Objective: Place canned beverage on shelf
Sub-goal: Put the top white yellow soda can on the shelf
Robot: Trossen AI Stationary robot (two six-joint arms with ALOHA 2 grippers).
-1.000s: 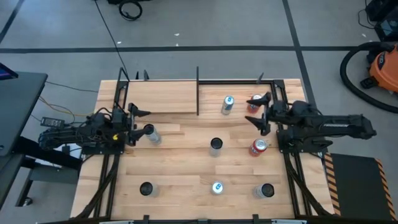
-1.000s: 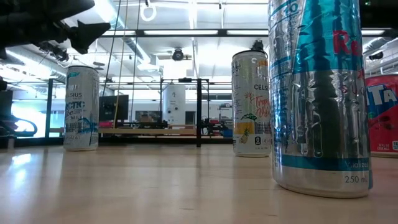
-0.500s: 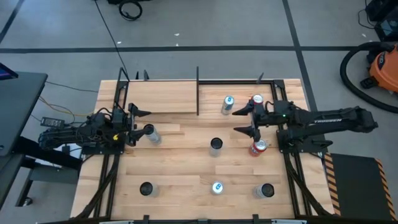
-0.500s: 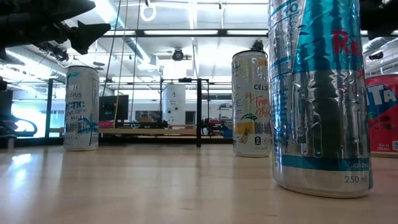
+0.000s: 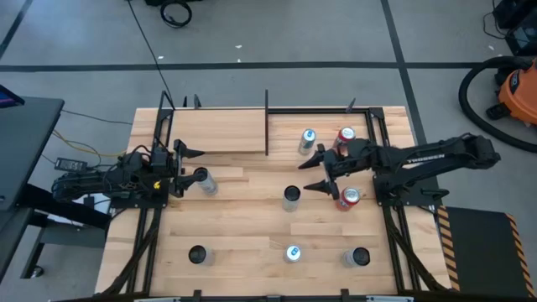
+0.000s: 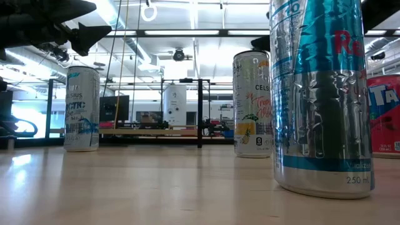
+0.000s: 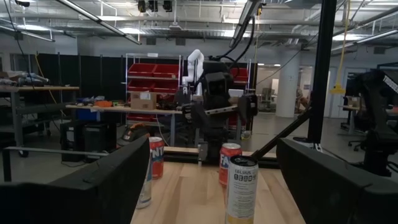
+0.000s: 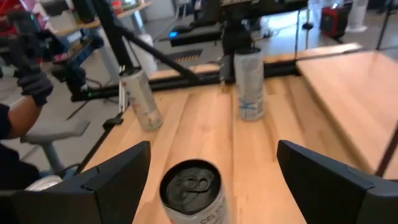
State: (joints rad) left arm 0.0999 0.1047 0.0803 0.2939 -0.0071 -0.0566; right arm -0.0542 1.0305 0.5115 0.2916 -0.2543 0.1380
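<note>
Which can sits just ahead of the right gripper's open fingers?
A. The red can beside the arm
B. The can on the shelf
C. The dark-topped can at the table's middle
C: the right gripper points at the dark-topped can, which lies centred between its fingers in the right wrist view.

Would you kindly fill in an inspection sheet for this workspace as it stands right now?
Surface: plank-patterned wooden table, framed by black rods.
Job's things: pale shelf at the far left, nothing on it; eight cans upright on the table, the centre can nearest the right gripper.
Clutter: nothing seen beyond the cans.
Grippers: left gripper open near the table's left edge, beside a silver can; right gripper open, reaching toward the centre can, holding nothing.
Cables: black cable across the floor; wires left of the table.
Surroundings: grey floor, orange vacuum at right; a person's gloved hand beyond the table.
</note>
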